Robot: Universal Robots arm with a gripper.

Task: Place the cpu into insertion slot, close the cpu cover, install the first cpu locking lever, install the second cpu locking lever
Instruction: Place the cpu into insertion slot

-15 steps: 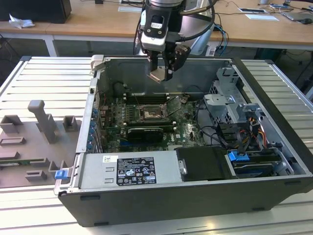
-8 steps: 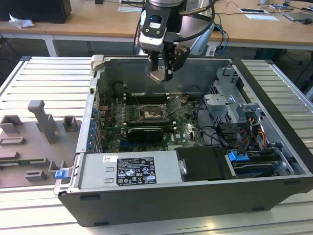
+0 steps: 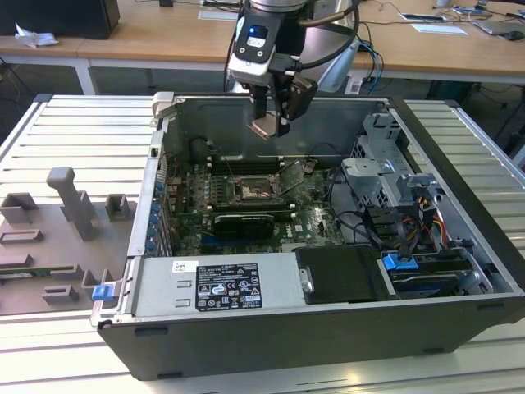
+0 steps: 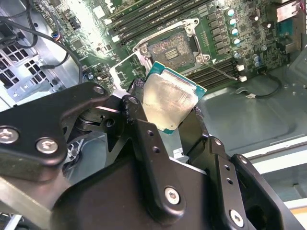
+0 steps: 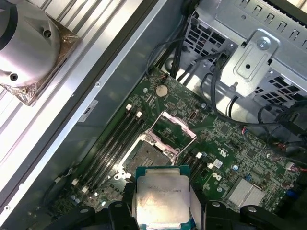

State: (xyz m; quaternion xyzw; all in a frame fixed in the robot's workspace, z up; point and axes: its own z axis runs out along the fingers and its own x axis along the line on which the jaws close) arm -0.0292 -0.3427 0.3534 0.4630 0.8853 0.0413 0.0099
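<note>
cpu: dull silvery metal lid, smudged and faintly brushed, on a teal-green board edge.
insertion slot: dark matt centre with a bright silvery metal rim.
cpu cover: thin, shiny silvery sheet metal.
fingers: smooth matt black, with shiny metal screw heads.
circuit board: green, slightly glossy.
case: matt black outside, bare grey sheet metal inside.
counter: ribbed pale metal with a satin finish.
</note>
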